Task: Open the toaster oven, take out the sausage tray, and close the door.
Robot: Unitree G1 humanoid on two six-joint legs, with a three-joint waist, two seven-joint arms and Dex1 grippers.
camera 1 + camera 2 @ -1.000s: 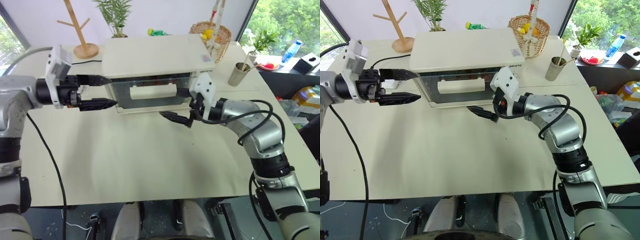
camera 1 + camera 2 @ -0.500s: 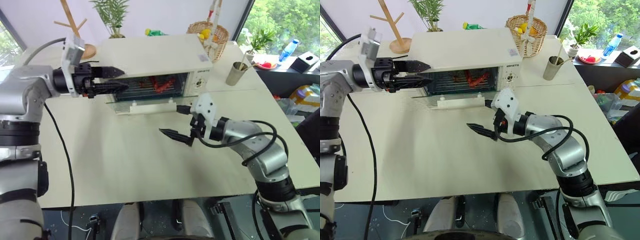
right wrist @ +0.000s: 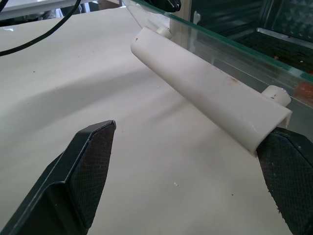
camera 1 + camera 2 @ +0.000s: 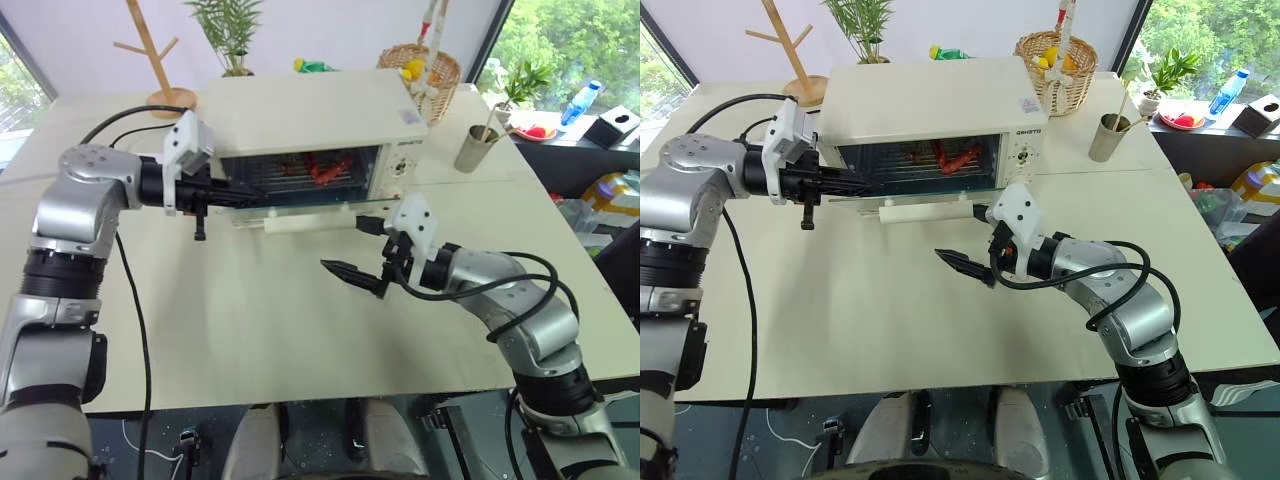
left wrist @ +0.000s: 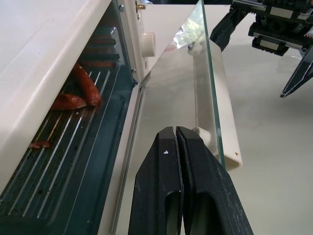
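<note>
The cream-white toaster oven (image 4: 310,110) stands at the back of the table. Its glass door (image 5: 171,93) hangs open and slants down towards me, with the white bar handle (image 4: 305,220) along its front edge. Inside, the sausage tray (image 5: 58,147) shows its ribbed bottom and red sausages (image 4: 318,170). My left gripper (image 4: 245,192) is shut and empty, pointing across the left end of the open door, just above the glass. My right gripper (image 4: 345,245) is open in front of the handle's right end, with one finger touching it.
A wicker basket (image 4: 430,65) and a cup (image 4: 478,148) stand right of the oven. A wooden stand (image 4: 165,65) and a plant are at the back left. Bare tabletop (image 4: 250,320) lies in front of the door. A black cable trails from my left arm.
The door has swung from shut to open. My left gripper closed and dropped to the door's left end. My right gripper moved down and towards me with the handle, still open.
</note>
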